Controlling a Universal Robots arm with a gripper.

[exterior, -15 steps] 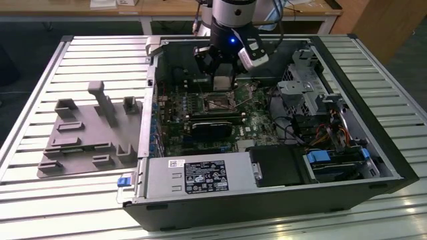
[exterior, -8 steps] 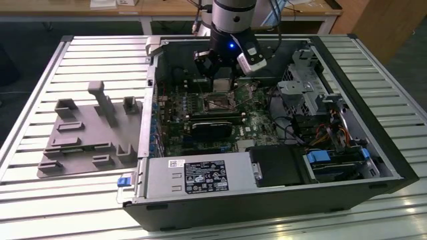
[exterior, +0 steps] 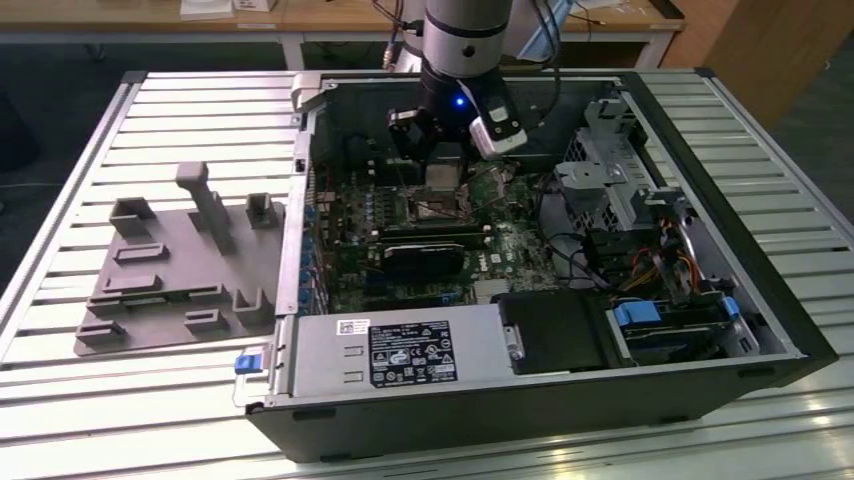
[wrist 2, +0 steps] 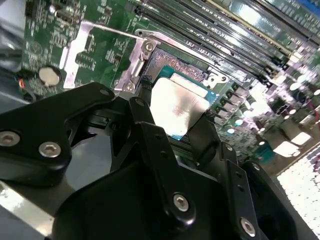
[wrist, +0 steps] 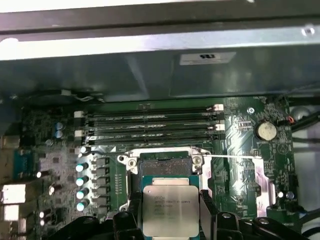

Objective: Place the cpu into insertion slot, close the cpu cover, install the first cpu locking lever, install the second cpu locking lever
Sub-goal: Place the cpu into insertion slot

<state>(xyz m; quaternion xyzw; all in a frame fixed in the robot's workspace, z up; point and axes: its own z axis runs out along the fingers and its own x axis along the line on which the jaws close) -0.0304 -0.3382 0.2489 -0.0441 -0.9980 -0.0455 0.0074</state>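
1. The jaws are clamped on the cpu (wrist: 169, 209) by two opposite edges, its dull metal top facing up in both wrist views.
2. Just beyond lies the insertion slot (wrist: 165, 164), uncovered; the cpu overlaps its near edge.
3. Farther off run the long memory slots (wrist: 150, 117), then the grey case wall (wrist: 150, 75).

One cpu (wrist: 169, 210), perhaps four memory slots (wrist: 150, 117).

We log the exterior view looking steeply down on the open computer case (exterior: 534, 425). Both wrist views sit close over the motherboard (wrist: 240, 150), sharing the cpu (wrist: 169, 210).
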